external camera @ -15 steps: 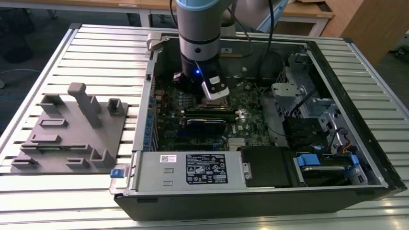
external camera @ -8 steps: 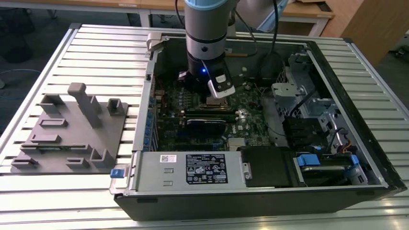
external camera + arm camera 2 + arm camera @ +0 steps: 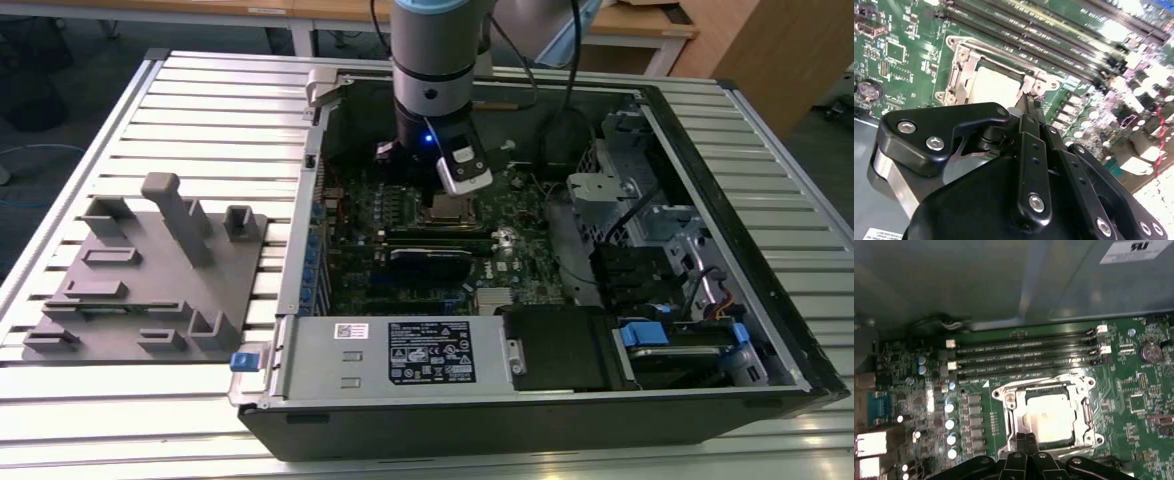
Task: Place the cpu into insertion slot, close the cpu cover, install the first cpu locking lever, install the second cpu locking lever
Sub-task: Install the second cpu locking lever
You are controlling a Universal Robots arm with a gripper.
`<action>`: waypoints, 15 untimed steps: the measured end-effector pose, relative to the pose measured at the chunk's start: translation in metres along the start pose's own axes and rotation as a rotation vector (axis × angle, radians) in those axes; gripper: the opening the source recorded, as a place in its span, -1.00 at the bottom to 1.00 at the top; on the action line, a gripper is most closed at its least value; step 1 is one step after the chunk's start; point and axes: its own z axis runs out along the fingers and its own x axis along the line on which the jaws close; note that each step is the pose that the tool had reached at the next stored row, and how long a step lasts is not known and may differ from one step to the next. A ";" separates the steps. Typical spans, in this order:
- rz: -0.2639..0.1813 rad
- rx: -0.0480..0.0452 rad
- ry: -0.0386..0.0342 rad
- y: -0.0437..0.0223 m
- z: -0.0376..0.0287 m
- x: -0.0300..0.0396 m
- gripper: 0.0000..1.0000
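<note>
The cpu (image 3: 1049, 417) lies flat in the insertion slot (image 3: 1087, 412), its pale metal top showing through the window of the silvery cpu cover (image 3: 1012, 411), which lies down around it. In the second wrist view the same cpu (image 3: 996, 85) sits inside the cover frame (image 3: 965, 65). My gripper (image 3: 1025, 438) is shut with nothing between its fingers, and its tips (image 3: 1027, 101) hang just over one edge of the socket. In the exterior view the arm's wrist (image 3: 430, 130) stands upright over the cpu (image 3: 450, 208) inside the open computer case.
Long black memory slots (image 3: 1024, 357) run beside the socket, with a row of capacitors (image 3: 951, 425) on another side. The case walls (image 3: 667, 150), drive bays (image 3: 667, 340) and power supply (image 3: 400, 350) surround the board. A grey fixture (image 3: 147, 270) stands on the exterior view's left.
</note>
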 end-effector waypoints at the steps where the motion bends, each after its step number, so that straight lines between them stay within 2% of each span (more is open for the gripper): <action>1: 0.000 0.0007 -0.0001 0.0018 0.0005 -0.0009 -0.80; 7: -0.001 0.0118 -0.0016 0.0073 0.0022 -0.0118 -0.80; 11: -0.002 0.0283 -0.0037 0.0095 0.0028 -0.0186 -0.80; 15: -0.002 0.0306 -0.0040 0.0111 0.0032 -0.0213 -0.80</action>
